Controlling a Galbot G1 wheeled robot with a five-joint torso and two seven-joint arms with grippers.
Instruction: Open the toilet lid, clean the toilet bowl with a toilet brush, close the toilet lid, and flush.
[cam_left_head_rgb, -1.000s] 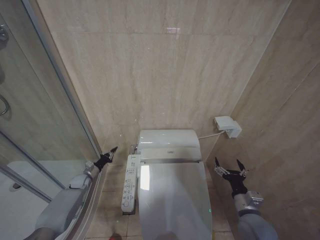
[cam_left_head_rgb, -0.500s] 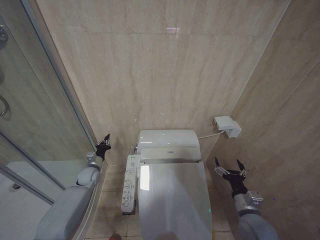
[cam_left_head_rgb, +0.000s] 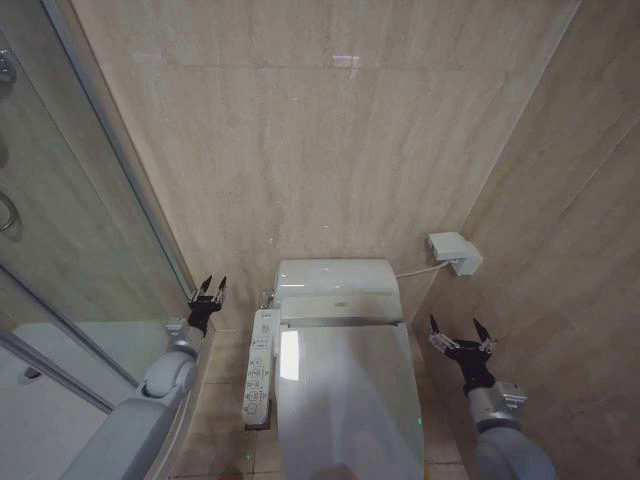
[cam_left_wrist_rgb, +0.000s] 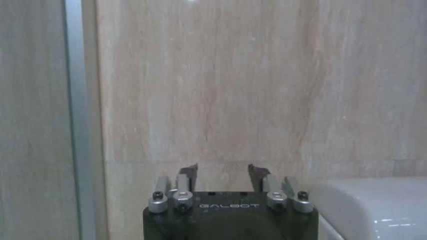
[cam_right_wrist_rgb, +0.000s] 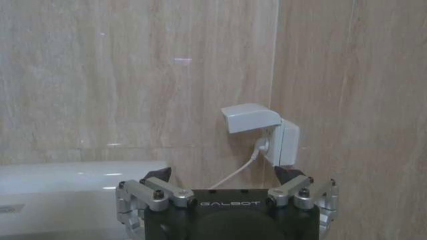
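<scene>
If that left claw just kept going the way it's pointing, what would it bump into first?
Most likely the beige tiled wall behind the toilet. The left gripper, open, points at it with nothing between; the toilet's white back end sits off to one side. How far is unclear.

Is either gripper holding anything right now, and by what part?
Nothing is held. The left gripper and right gripper flank the closed toilet lid, jaws open and empty.

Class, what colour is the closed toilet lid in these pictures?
The toilet lid is glossy white, with a bright reflection; it shows best in the head view.
</scene>
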